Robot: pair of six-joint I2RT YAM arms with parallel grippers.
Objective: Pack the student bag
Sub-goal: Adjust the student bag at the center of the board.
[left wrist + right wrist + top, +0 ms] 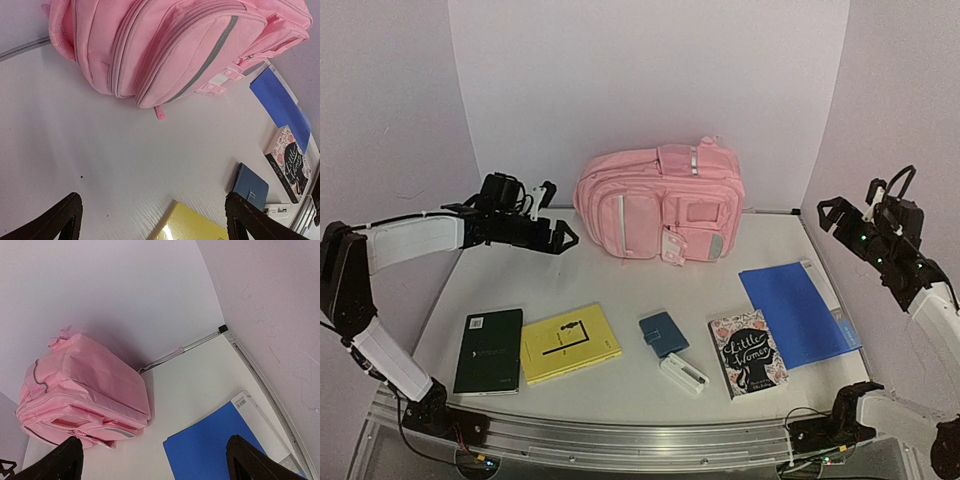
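Observation:
The pink student bag [660,200] stands at the back middle of the table, zipped pockets facing front; it also shows in the left wrist view [165,45] and the right wrist view [80,395]. My left gripper [560,237] is open and empty, raised just left of the bag. My right gripper [830,212] is open and empty, raised at the far right above the blue folder [798,312]. On the table lie a dark green notebook [488,350], a yellow book [569,343], a small blue pouch [663,333], a white case [683,374] and a "Little Women" book [747,352].
White walls close in the back and both sides. A metal rail [620,435] runs along the near edge by the arm bases. The folder [215,450] lies close to the right wall edge.

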